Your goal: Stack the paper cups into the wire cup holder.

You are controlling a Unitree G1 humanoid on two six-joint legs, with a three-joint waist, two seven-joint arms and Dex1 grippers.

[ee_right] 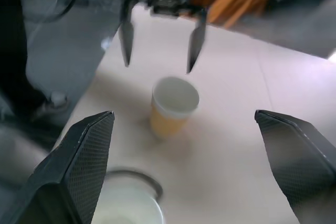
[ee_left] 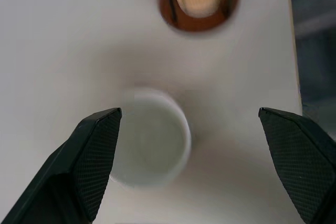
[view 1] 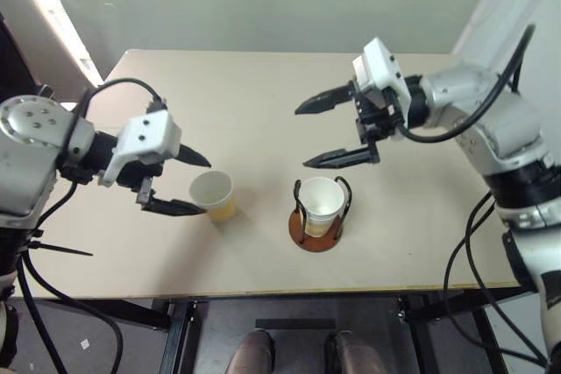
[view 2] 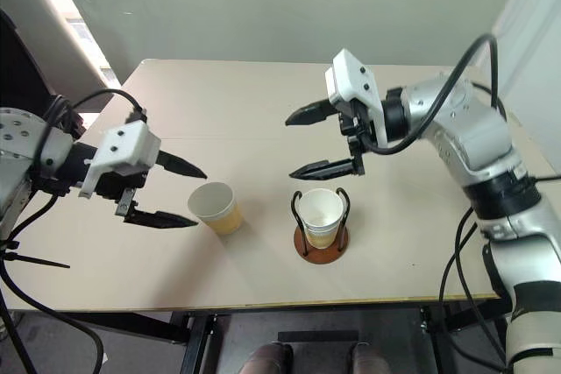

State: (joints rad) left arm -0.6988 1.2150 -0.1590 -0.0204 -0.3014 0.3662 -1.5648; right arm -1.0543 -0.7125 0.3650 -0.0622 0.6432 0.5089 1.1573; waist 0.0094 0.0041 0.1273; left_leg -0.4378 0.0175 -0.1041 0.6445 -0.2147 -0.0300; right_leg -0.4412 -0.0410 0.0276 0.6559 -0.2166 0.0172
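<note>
Nested paper cups (view 1: 322, 199) seated in the wire cup holder (view 1: 316, 232) near the worktop (view 1: 245, 102) front edge. Loose cup (view 1: 213, 195) alongside, left gripper (view 1: 195, 185) fingers spread, seemingly ready to grasp. Right gripper (view 1: 326, 133) above holder, open, empty.

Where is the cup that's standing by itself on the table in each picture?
Left eye view: the lone paper cup stands left of centre, by the left gripper.
Right eye view: cup left of centre.
Left wrist view: cup low, centre-left.
Right wrist view: cup in the middle.
Shared landmark: the wire cup holder beside it.
</note>
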